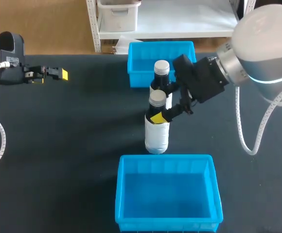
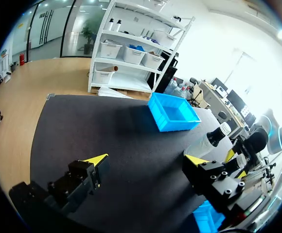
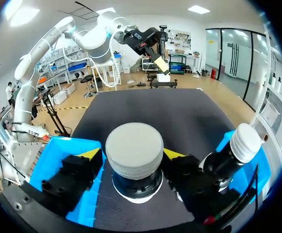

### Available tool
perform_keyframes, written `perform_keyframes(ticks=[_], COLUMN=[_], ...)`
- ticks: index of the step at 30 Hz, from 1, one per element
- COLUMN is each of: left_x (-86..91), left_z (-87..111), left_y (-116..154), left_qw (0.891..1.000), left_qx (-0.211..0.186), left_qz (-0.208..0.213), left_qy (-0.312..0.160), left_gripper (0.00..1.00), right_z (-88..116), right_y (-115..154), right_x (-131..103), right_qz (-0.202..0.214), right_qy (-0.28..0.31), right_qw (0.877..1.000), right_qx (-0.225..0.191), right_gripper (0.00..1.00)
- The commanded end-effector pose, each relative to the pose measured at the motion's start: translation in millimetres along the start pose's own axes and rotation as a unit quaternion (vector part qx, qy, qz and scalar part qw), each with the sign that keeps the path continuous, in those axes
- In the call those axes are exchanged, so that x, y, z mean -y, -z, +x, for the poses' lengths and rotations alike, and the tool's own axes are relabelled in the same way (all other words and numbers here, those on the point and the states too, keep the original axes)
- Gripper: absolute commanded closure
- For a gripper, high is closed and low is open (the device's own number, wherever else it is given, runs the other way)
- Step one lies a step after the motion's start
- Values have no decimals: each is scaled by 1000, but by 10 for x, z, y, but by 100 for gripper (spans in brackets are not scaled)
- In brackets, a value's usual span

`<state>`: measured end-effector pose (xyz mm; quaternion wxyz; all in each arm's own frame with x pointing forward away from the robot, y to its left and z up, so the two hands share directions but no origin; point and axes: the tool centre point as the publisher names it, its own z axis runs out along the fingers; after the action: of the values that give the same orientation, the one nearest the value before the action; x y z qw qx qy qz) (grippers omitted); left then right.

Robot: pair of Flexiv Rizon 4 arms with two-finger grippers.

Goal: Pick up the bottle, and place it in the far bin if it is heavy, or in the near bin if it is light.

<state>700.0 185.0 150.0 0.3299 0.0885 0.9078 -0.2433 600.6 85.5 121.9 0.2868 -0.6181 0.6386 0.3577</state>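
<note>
This looks like the grasp, just ahead of the lift. The right gripper [image 1: 164,115] comes in from the table's [image 1: 73,136] right side and is closing on the bottle [image 1: 157,133] at the shoulder, just under its grey cap. One yellow-tipped finger sits on each side, and they are not yet pinching it. The bottle stands upright near the middle of the table, between the two bins. The near bin [image 1: 122,194] sits just in front of it at the near edge, and the far bin [image 1: 131,63] is behind it toward the far edge.

A second bottle [image 1: 161,73] stands close behind the first one, beside the gripper, in front of the far bin.

The next move, I'd say, is a straight pull upward so the neighbour isn't knocked. The load then has to be felt before a bin is picked, since nothing visible tells heavy from light.

The left gripper [image 1: 58,74] hangs with fingers spread near the far left corner, well apart from all this.
</note>
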Motion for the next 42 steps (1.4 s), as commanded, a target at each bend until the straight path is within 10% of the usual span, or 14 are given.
perform_keyframes(ticks=[1, 7, 12, 34, 42], left_x=[0, 0, 0, 0, 0], left_z=[0, 0, 0, 0, 0], left_y=[0, 0, 0, 0, 0], left_qw=[1000, 1000, 1000, 1000, 1000], left_qx=[0, 0, 0, 0, 0], left_qz=[0, 0, 0, 0, 0], left_qy=[0, 0, 0, 0, 0], left_gripper=[0, 0, 0, 0, 0], right_z=[10, 13, 2, -1004, -1017], right_y=[3, 1, 20, 691, 681], right_x=[-5, -5, -16, -744, -1176], right_qz=[0, 0, 3, 34, 25], right_qy=[0, 0, 1, 63, 49], right_qw=[1000, 1000, 1000, 997, 998], right_qx=[2, 3, 4, -1, 8], right_gripper=[51, 58, 100, 100, 100])
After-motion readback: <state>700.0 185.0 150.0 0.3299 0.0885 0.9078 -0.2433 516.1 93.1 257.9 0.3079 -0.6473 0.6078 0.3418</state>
